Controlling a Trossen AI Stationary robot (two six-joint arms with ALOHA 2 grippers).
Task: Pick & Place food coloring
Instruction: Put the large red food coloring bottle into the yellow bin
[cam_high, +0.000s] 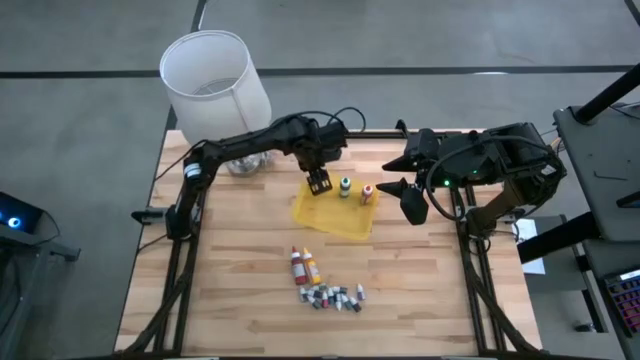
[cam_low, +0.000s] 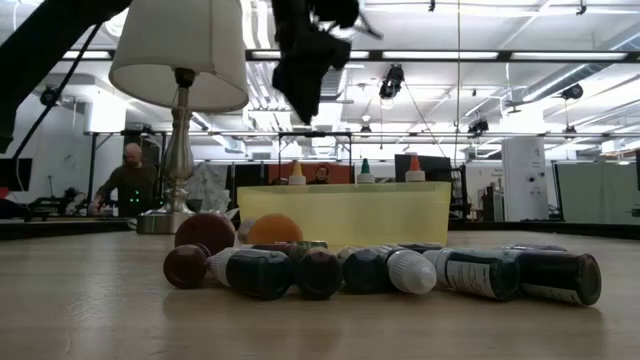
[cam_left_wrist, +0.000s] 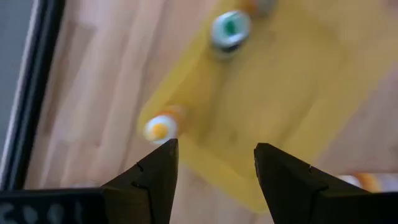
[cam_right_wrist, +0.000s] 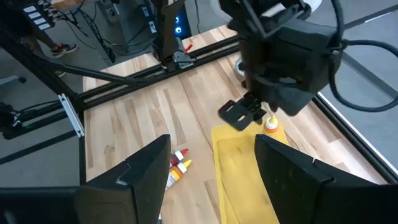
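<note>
A pale wooden worktop (cam_high: 240, 290) on a dark metal frame fills the overhead view. At its far left corner stands a table lamp (cam_high: 212, 78) with a wide white shade on a silver stem.

Near the middle of the worktop lies a shallow yellow tray (cam_high: 335, 215), set at a slant. Three food coloring bottles stand upright in it along its far edge: an orange-capped one (cam_left_wrist: 160, 126) under the left arm's pincer, a green-capped one (cam_high: 345, 186) beside it, and an orange bottle (cam_high: 368, 193) at the right end. The rest of the tray floor is bare.

The left arm reaches across from the lamp side, and its left pincer (cam_high: 319, 182) hangs over the tray's far left corner with its fingers apart, holding nothing. The right arm is folded at the right edge of the worktop; its right pincer (cam_high: 412, 203) sits just right of the tray, fingers also spread and empty.

Nearer the front edge, well apart from the tray, a red bottle (cam_high: 297, 265) and a yellow bottle (cam_high: 312, 267) lie side by side on the wood. Just in front of them a cluster of tiny vials (cam_high: 335, 296) in dark mixed colours lies scattered on its sides.
</note>
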